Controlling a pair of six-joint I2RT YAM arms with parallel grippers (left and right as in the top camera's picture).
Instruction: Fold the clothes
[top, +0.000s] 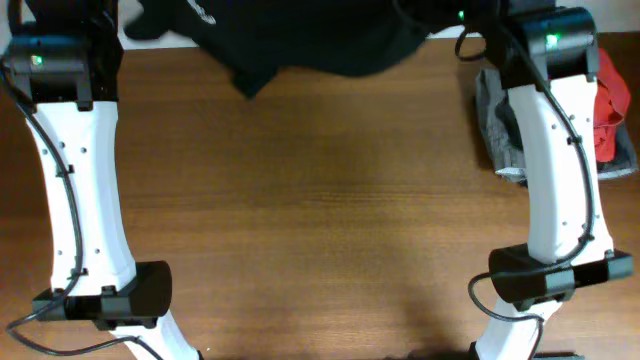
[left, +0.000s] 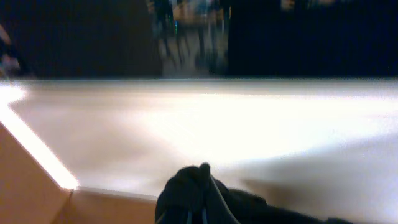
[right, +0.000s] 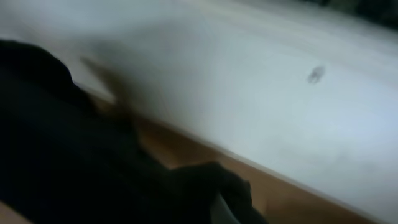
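The black garment (top: 300, 40) hangs bunched over the far edge of the wooden table (top: 320, 200), with a bit of white print near the top edge of the overhead view. Both arms reach to the far edge, and their fingertips are out of frame in that view. In the left wrist view, my left gripper (left: 202, 208) is shut with a bunch of the black garment (left: 186, 193) pinched in it. In the blurred right wrist view, my right gripper (right: 219, 208) is shut on a fold of the black garment (right: 74, 162).
A grey folded garment (top: 500, 130) lies at the table's right side, partly under my right arm. A red shirt (top: 612, 105) lies on it at the right edge. A pale surface (left: 249, 124) lies beyond the table's far edge.
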